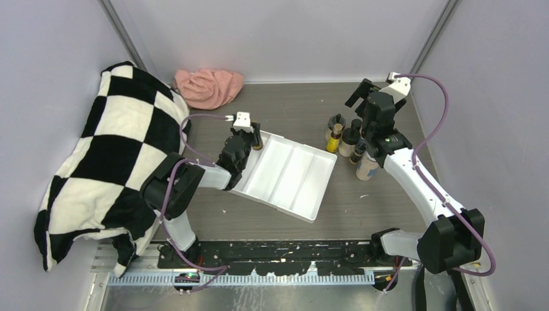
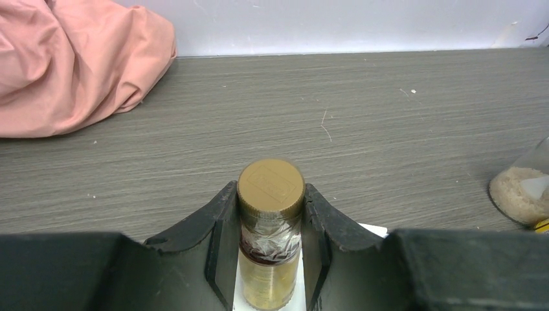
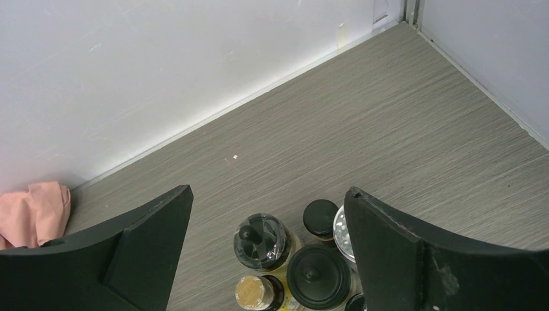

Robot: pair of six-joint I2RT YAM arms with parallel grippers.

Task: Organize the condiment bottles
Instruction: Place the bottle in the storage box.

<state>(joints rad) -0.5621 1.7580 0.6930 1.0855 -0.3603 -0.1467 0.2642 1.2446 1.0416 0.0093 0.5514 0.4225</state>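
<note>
1. The left gripper's (image 2: 270, 217) fingers (image 2: 219, 227) are clamping a slim bottle (image 2: 270, 194) from both sides, gripping it just under its brown cap.
2. A sliver of white tray (image 2: 372, 229) is showing right under the bottle; whether the bottle is touching it, I cannot tell.
3. From the top view, the left gripper (image 1: 251, 139) is hanging over the far left corner of the tray (image 1: 291, 170), which is lying at an angle on the table (image 1: 362, 207) with its three long compartments bare.
4. The right gripper's (image 3: 268, 194) fingers (image 3: 155, 227) are standing wide apart and gripping nothing.
5. It is hovering above a tight cluster of bottles (image 3: 318, 275): a wide black lid, a smaller black cap, a clear-wrapped dark top, a brown cap and the edge of a silver lid.
6. From above, that cluster (image 1: 343, 136) is standing to the right of the tray, close to it, with a beige jar (image 1: 367, 167) beside the right arm.
7. The right gripper (image 1: 366, 97) is pointing toward the back wall (image 1: 291, 32).
8. A pink cloth (image 1: 207, 87) is lying bunched at the back of the table.
9. A checked cloth (image 1: 110, 155) is draping over the left side.
</note>
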